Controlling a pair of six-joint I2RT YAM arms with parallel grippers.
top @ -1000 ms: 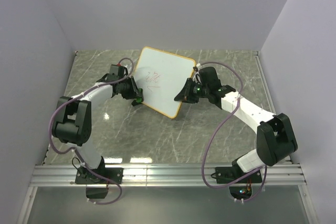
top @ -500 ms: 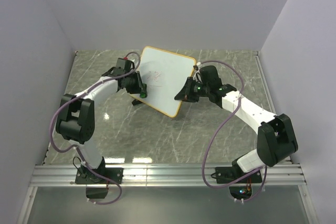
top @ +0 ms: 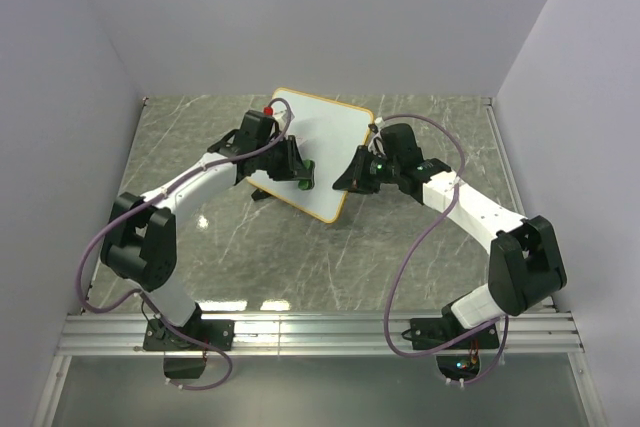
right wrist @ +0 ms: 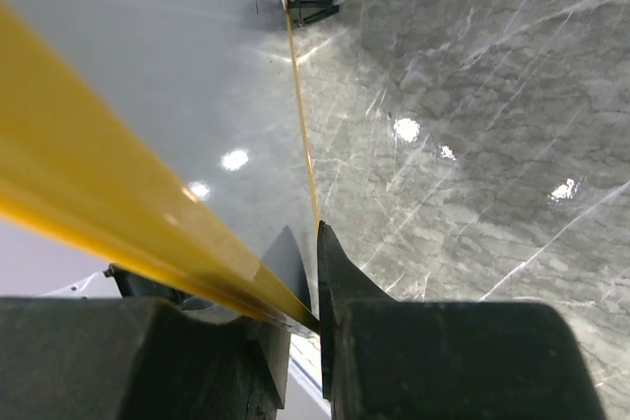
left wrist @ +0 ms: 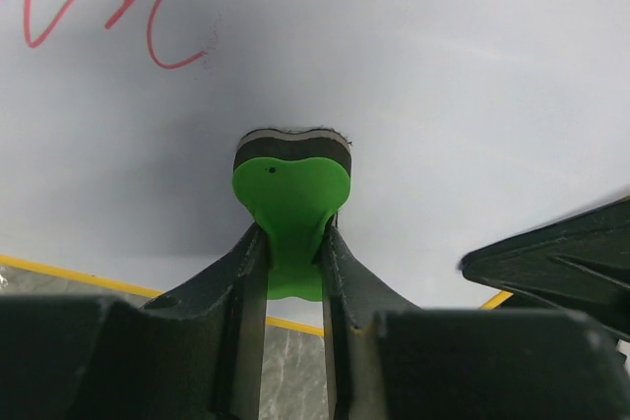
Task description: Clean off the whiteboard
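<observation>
The whiteboard [top: 330, 142], white with a thin orange-yellow frame, stands tilted on the marble table. My left gripper [top: 301, 177] is shut on a small green eraser [left wrist: 291, 192] and presses its dark pad against the board face [left wrist: 443, 66]. Red scribbles [left wrist: 148, 7] remain on the board, up and to the left of the eraser. My right gripper [top: 350, 179] is shut on the board's right edge; its fingers clamp the yellow frame [right wrist: 98, 184] in the right wrist view. The right gripper's finger [left wrist: 561, 253] also shows in the left wrist view.
The grey marble table [top: 400, 247] is walled in by pale panels on three sides. One black foot of the board [right wrist: 310, 5] rests on the table. An aluminium rail [top: 320, 332] runs along the near edge by the arm bases.
My left gripper has swept rightward across the board face with the eraser, from the board's left edge to near its lower middle. The right gripper has kept its hold on the board's edge.
</observation>
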